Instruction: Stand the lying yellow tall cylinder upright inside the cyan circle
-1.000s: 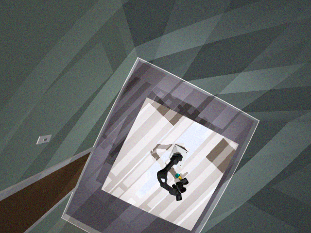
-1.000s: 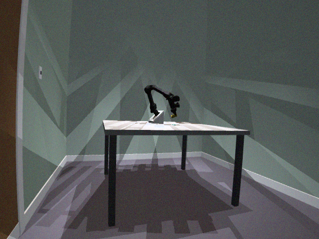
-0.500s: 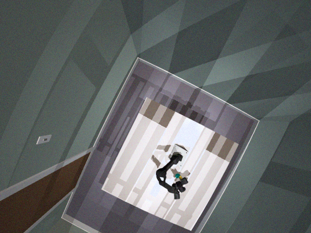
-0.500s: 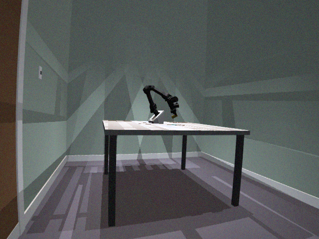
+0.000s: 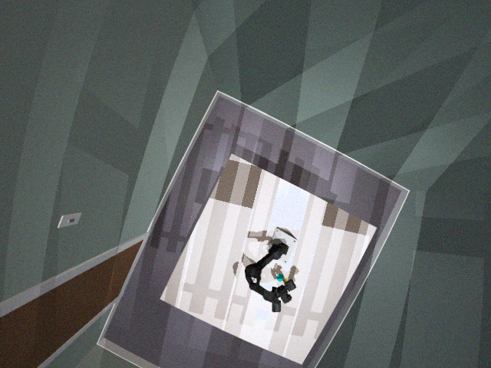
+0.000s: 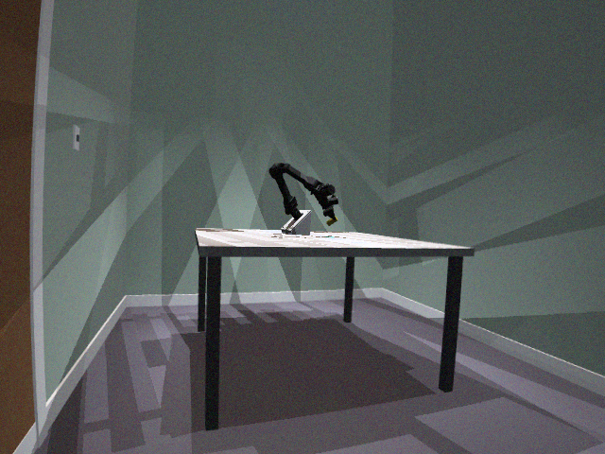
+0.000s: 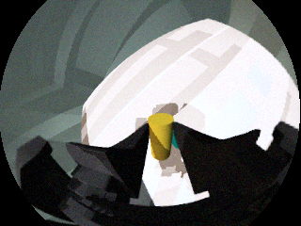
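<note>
The yellow tall cylinder (image 5: 285,280) (image 6: 332,221) (image 7: 161,137) is held up above the table, tilted in the exterior view. My gripper (image 6: 333,218) (image 7: 161,125) is shut on it, with one dark finger on each side in the wrist view. The cyan circle (image 5: 279,277) (image 6: 330,236) lies flat on the table, just up and left of the cylinder in the top view. In the wrist view a small part of the circle (image 7: 175,140) shows beside the cylinder; the right finger hides the rest. In the top view the arm hides the fingertips.
The white table (image 5: 205,253) (image 6: 390,242) carries the arm's pale base mount (image 5: 288,240) (image 6: 302,223), which stands beyond the cyan circle from the gripper in the top view. The black arm (image 5: 261,265) (image 6: 293,171) bends out to one side and back. Shadow patches cross the table.
</note>
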Robot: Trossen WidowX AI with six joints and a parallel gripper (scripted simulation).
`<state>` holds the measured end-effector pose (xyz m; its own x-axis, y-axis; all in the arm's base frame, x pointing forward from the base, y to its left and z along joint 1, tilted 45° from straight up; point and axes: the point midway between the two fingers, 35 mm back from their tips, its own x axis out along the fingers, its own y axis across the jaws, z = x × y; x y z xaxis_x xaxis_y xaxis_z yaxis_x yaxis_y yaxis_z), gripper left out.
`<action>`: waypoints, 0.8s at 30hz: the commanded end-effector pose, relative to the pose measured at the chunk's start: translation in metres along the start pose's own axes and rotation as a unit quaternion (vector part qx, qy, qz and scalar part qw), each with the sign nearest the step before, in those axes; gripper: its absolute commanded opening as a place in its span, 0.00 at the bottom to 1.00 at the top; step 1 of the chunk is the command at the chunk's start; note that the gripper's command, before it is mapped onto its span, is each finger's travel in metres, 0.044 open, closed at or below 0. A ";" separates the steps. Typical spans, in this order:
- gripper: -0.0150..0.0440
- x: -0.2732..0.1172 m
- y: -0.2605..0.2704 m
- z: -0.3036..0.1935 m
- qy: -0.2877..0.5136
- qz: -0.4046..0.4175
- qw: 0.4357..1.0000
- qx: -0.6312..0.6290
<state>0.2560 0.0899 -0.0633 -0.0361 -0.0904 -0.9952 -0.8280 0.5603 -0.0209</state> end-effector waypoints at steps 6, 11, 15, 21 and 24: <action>0.43 0.000 0.001 -0.001 -0.032 0.008 0.999 -0.008; 0.43 0.000 0.001 -0.001 -0.051 0.010 0.999 -0.010; 0.43 0.000 0.001 -0.001 -0.065 0.011 0.998 -0.012; 0.43 0.000 0.000 -0.001 -0.087 0.013 0.996 -0.016; 0.43 -0.001 0.000 -0.002 -0.098 0.013 0.995 -0.018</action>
<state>0.2572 0.0882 -0.0625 0.0415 0.0654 -0.9970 -0.8414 0.5403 0.0004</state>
